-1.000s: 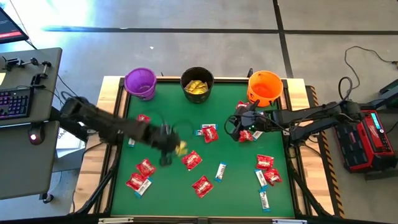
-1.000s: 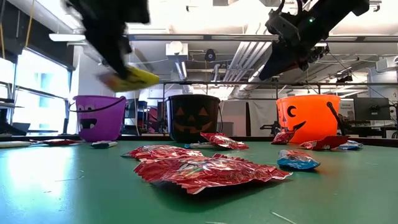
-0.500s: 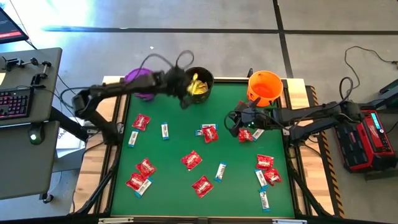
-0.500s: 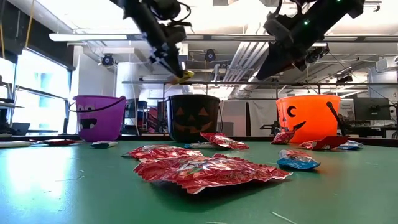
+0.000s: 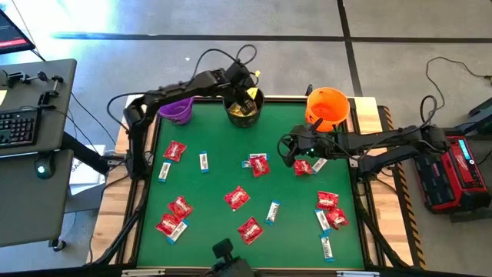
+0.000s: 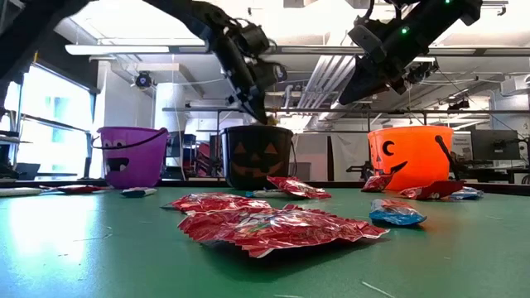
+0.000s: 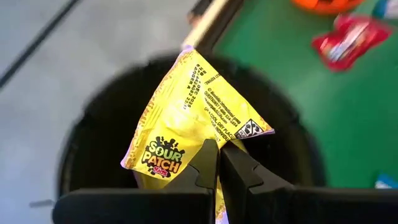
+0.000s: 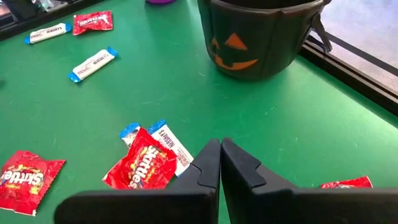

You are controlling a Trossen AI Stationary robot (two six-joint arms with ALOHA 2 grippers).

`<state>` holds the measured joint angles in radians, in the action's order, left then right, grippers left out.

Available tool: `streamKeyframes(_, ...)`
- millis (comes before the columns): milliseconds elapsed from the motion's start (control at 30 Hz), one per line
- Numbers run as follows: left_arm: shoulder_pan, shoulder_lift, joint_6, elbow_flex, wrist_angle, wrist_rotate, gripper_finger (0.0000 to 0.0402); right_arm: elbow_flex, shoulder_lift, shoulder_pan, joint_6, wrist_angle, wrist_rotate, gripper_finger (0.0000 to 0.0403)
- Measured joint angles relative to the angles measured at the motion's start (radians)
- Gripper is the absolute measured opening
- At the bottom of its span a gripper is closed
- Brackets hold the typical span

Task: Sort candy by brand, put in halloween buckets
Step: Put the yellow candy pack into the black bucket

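The left gripper (image 7: 217, 163) pinches a yellow packet (image 7: 189, 118) straight above the open mouth of the black bucket (image 5: 244, 107) at the table's far edge, so a drop should land inside. The right gripper (image 8: 220, 163), pressed together and empty, hangs over a red packet (image 8: 140, 167) near the orange bucket (image 5: 327, 108)

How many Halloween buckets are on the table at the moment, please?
3, in one row: purple bucket on the left arm's side, black bucket in the middle, orange bucket on the right arm's side.
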<state>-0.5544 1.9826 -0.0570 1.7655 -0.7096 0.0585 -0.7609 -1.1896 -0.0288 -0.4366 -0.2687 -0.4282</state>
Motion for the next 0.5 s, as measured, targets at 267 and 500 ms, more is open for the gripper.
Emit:
streamKeyframes(267, -0.009, 0.063, 0.0, 0.008, -0.069, -0.002, 0.0, 0.0, 0.0, 0.0, 0.0, 0.0, 0.0, 0.0)
streamKeyframes(500, -0.002, 0.066, 0.001, 0.008, -0.076, 0.003, 0.0026, 0.0, 0.0, -0.001, -0.004, -0.001, 0.019, 0.0)
